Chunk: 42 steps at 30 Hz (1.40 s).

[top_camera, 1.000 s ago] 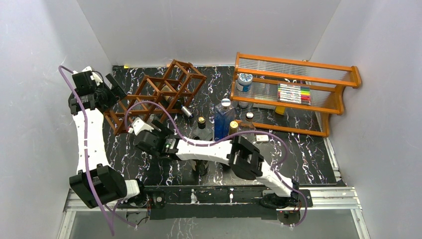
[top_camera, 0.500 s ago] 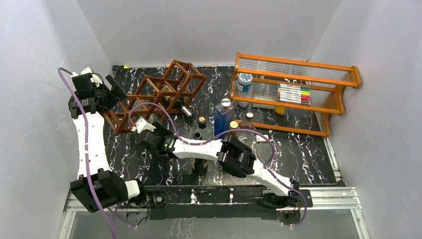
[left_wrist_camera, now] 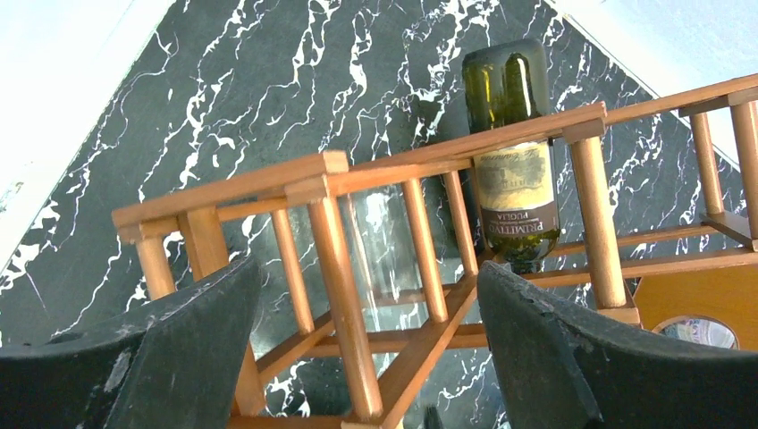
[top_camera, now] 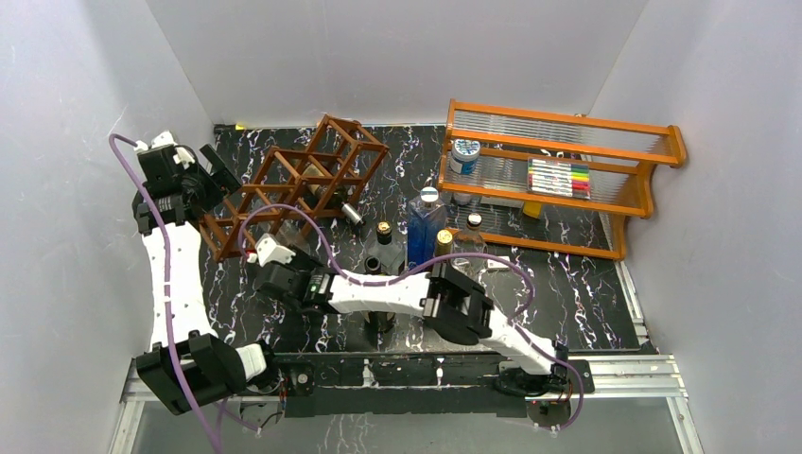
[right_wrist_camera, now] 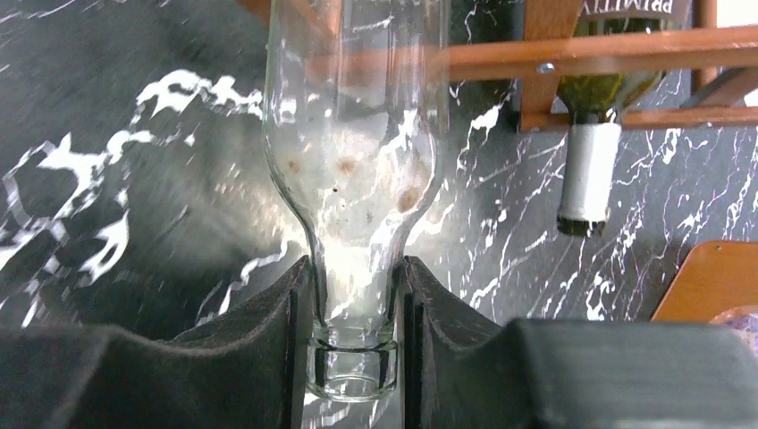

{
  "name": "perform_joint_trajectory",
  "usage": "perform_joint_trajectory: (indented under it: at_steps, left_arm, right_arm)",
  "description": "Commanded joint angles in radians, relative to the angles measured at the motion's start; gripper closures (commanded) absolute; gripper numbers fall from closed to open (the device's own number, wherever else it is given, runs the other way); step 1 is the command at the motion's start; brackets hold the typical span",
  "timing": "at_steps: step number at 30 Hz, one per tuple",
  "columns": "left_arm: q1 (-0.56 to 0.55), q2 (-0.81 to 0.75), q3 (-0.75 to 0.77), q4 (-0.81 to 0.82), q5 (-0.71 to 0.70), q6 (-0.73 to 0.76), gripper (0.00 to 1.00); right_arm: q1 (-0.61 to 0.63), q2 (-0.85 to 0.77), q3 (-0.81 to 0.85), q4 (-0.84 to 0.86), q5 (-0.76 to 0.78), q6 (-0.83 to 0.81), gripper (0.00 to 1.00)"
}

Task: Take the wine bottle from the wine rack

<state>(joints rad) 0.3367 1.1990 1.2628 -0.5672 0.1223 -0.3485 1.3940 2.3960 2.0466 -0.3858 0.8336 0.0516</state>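
Observation:
The dark reddish-brown wine rack (top_camera: pixel 284 189) stands at the back left. A clear glass wine bottle (right_wrist_camera: pixel 353 170) lies in one of its lower cells, neck toward me. My right gripper (right_wrist_camera: pixel 355 277) is shut on that neck just above the lip. A green labelled wine bottle (left_wrist_camera: pixel 514 188) lies in a neighbouring cell, its white-capped neck (right_wrist_camera: pixel 585 183) sticking out. My left gripper (left_wrist_camera: pixel 368 268) is open at the rack's left end, its fingers either side of a wooden post (left_wrist_camera: pixel 344 304), not touching it. In the top view the right gripper (top_camera: pixel 274 265) sits at the rack's near side.
An orange shelf unit (top_camera: pixel 567 170) with clear shelves, markers and a jar stands at the back right. Several upright bottles (top_camera: pixel 426 222) cluster in the middle, close to the right arm's forearm. Grey walls close in on the left, back and right.
My right gripper has gone from open to shut on the clear bottle's neck, and that arm has lowered slightly. The rack has swung slightly. The left gripper stays open.

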Motion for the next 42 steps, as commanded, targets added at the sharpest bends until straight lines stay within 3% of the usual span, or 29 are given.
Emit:
perform_joint_trajectory:
  at_steps: [1,16,21,29,35,42]
  left_arm:
    - [0.0,-0.029,-0.036,0.053,0.006,0.002,0.11]
    - [0.001,0.008,-0.049,0.101,0.033,0.045,0.15]
    - [0.001,0.047,0.014,0.084,0.047,0.055,0.15]
    - [-0.005,0.039,0.182,-0.011,0.093,0.05,0.05]
    - [-0.011,-0.07,0.205,-0.065,0.084,0.021,0.02]
    - [-0.12,-0.345,-0.015,-0.093,0.064,0.06,0.11]
  right_arm:
    - [0.046,-0.199,-0.031,-0.049,-0.068,0.078,1.0]
    - [0.084,-0.311,0.021,-0.433,-0.26,0.283,1.0]
    - [0.094,-0.359,0.017,-0.497,-0.308,0.3,1.0]
    - [0.109,-0.419,0.041,-0.58,-0.405,0.294,1.0]
    - [0.107,-0.453,0.052,-0.593,-0.421,0.275,1.0]
    - [0.091,-0.499,0.127,-0.68,-0.428,0.249,1.0]
